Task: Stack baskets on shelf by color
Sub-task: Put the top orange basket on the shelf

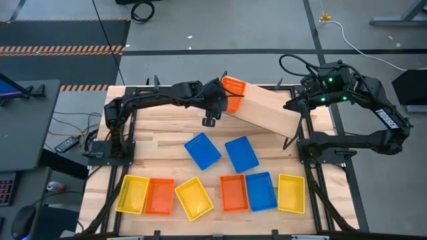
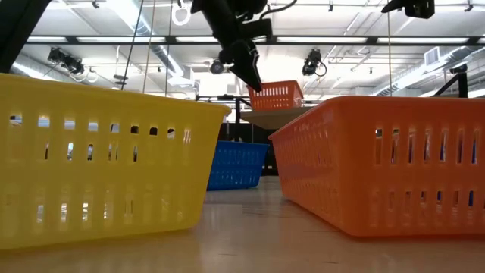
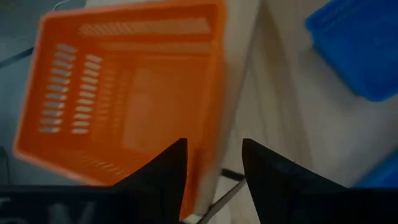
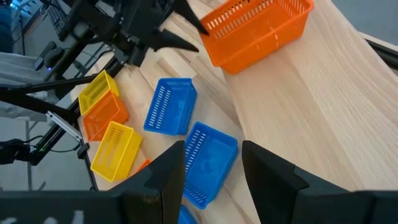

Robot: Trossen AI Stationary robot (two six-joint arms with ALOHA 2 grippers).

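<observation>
a yellow basket [image 2: 98, 159] and an orange basket [image 2: 386, 163] lie nearest, down on the table, well short of the shelf [image 1: 267, 110]. the left gripper [image 1: 211, 120] hangs just beside the shelf's left end, fingers apart and empty beside the orange basket on the shelf [image 1: 233, 90]; the right gripper [image 1: 293, 105] waits parted over its other end. that basket sits at the shelf's very corner, so a brush could tip it off; no writing is readable.

Perforated plastic baskets [image 1: 233, 87], smooth pale wooden shelf [image 1: 267, 110], slatted wood tabletop [image 1: 160, 143].

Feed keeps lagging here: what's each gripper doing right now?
Left gripper: open, at the orange basket on the shelf, holding nothing.
Right gripper: open, empty, above the shelf.
</observation>
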